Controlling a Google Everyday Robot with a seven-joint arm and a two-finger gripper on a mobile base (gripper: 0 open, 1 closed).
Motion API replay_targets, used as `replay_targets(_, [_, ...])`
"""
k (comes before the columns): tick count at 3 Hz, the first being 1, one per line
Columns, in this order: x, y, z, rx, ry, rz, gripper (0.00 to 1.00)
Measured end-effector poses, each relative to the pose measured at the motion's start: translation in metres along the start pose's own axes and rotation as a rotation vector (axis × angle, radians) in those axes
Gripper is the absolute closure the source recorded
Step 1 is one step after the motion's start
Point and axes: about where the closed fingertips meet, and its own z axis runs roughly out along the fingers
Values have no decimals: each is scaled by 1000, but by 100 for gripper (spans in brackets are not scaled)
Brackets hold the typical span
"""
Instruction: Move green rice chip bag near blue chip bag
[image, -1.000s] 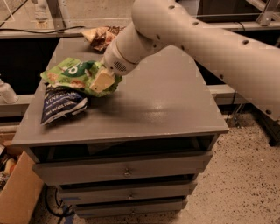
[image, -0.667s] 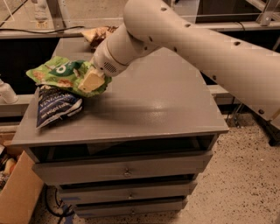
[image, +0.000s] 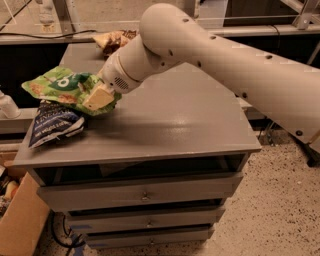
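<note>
And here's the white two-finger gripper (image: 99, 98), out over the left side of the flat grey cabinet top (image: 175, 125) at the end of the thick white arm (image: 215, 57) that reaches in from 3 o'clock. It is letting go of the bright green glossy rice chip bag (image: 59, 84), at its right-hand edge, with one cream finger pressed down on top of the foil.

From the gripper, the green bag stretches away toward 9 o'clock, its long axis roughly left to right, and its far end pokes out past the cabinet's left edge (I can't see its underside).

Now the key relation. The dark navy glossy chip bag (image: 52, 122) lies on the top at 7 o'clock from the gripper, close to the front-left corner, angled from 8 to 2. The green bag sits just above it in this view, and their edges seem to overlap.

I'd judge this nearly done: a short drop from the opening jaws should land it right beside the blue one. The brown-and-cream snack bag (image: 114, 40) waits well apart at 12 o'clock, on the back edge.
</note>
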Motion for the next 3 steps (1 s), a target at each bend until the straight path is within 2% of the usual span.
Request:
replay_targets(2, [31, -4, -18, 30, 24, -7, 14])
replay_targets(3, [36, -5, -25, 38, 32, -15, 0])
